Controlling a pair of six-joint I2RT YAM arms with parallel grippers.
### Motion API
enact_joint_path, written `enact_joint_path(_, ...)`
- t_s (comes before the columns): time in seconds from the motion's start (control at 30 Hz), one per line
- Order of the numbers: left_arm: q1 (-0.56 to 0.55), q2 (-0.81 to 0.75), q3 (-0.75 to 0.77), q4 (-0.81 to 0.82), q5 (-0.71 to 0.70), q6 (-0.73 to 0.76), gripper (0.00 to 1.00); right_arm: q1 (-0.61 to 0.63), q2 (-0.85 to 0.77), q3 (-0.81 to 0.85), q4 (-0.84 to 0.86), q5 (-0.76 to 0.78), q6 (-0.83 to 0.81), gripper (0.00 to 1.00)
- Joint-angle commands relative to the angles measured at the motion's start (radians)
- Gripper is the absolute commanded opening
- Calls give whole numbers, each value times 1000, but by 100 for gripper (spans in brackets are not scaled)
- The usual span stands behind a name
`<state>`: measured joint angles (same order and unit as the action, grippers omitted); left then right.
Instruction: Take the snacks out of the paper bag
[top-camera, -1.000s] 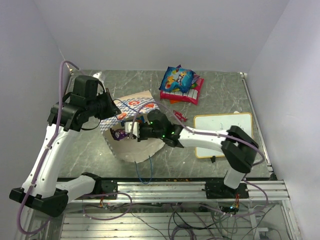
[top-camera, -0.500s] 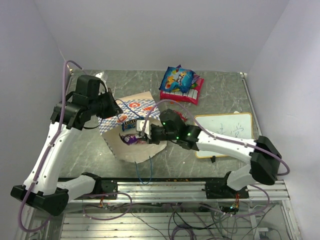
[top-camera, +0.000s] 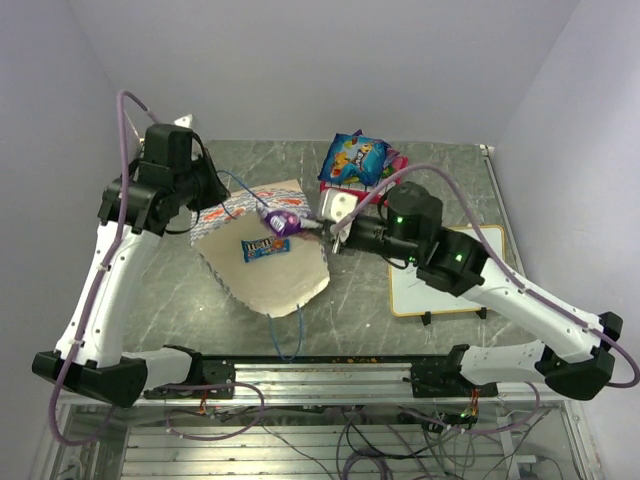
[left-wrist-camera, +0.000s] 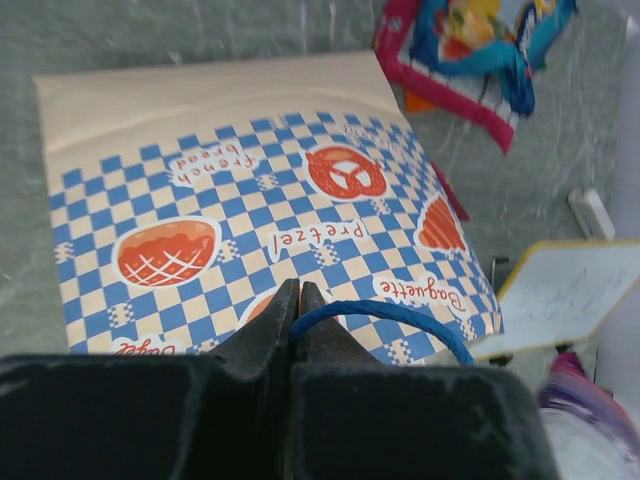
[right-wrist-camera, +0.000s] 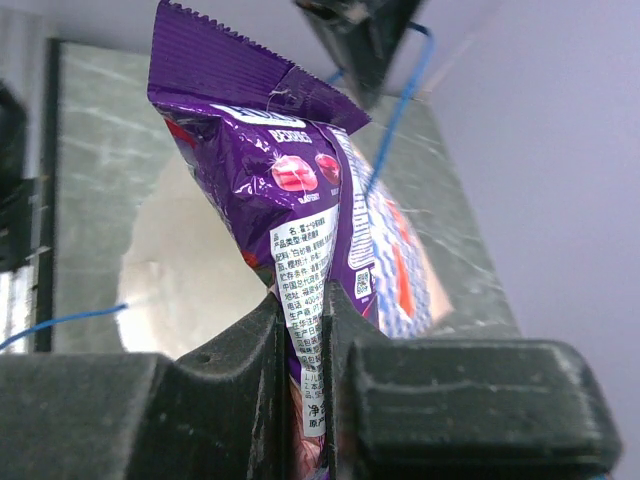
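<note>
**Overhead and wrist views.** My left arm stands tall at the left of the grey marbled desk (top-camera: 460, 170), with its wrist bent toward the centre. The left claw (left-wrist-camera: 297, 300) is pinched tight on one thin blue string handle (left-wrist-camera: 400, 322) of the cream paper bag with a blue-and-white checkered band (top-camera: 270, 285). The bag lies flat on the desk below the claw.

My right arm stretches from its base across the centre with the forearm raised. The right claw (right-wrist-camera: 300, 320) is clamped on the lower end of a purple foil packet (right-wrist-camera: 265, 170), held in the air over the bag's checkered band.

**Lettering.** The band reads "Pretzel", "Baguette" and "french bread" beside red bread drawings. The purple packet's white label is too fine for me to read.

**Count.**
- I see at least five packets. One is the purple packet.
- A small blue packet (top-camera: 265, 248) lies on the bag's cream paper. I cannot tell whether it is inside the mouth or on top.
- A larger blue packet (top-camera: 355, 160) rests on a red-and-white packet (top-camera: 385, 188) at the far edge.
- There are two handles. The second blue string handle (top-camera: 287, 340) trails toward the near edge.
- One white framed writing board (top-camera: 445, 295) lies on the right, beneath my right forearm.
</note>
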<state>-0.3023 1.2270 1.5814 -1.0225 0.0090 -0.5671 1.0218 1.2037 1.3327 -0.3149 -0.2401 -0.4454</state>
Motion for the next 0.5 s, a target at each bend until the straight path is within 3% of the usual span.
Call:
enact_joint_path(0.0,57,56,116,-20,-88,19,7,-68,13,65,5,218,26,0)
enact_joint_path(0.23,80,68,228,-45,-209,112,7,-256,90,102,115,307,83,0)
enact_joint_path(0.47,89,57,326,-47,-315,228,7,-371,244,128,97,234,107,0)
